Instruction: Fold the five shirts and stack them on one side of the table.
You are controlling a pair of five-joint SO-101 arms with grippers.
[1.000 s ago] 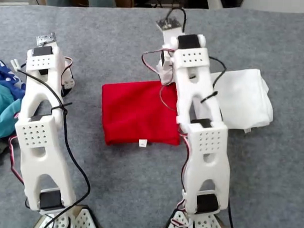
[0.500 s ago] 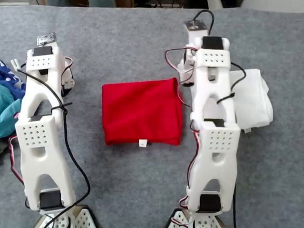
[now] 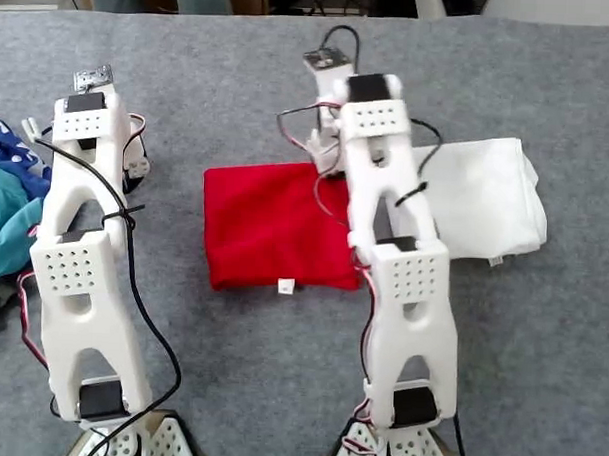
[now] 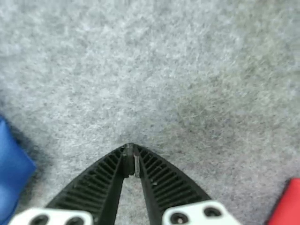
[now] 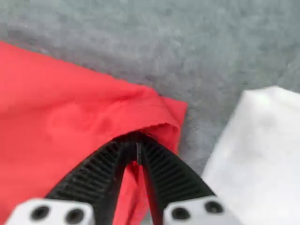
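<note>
Two folded shirts lie mid-table, the red shirt (image 3: pixel 275 227) just beside the white shirt (image 3: pixel 486 199). The right gripper (image 5: pixel 136 147), jaws pressed together, has swung back from the white shirt's side to the red shirt's corner, probably to stack it. The left gripper (image 4: pixel 130 152) is closed over bare table (image 3: pixel 239 86).

Nothing legible anywhere; the small tag (image 3: pixel 285 284) at the red shirt's (image 3: pixel 270 222) 6 o'clock edge shows no readable print.

1. The right arm (image 3: pixel 398 281) hides the red shirt's (image 3: pixel 270 227) right edge and the white shirt's (image 3: pixel 486 199) left part.
2. The blue and teal clothes (image 3: pixel 3 202) are cut off at the high view's left edge.
3. Whether the right claw (image 5: pixel 137 147) pinches red cloth cannot be told.
</note>
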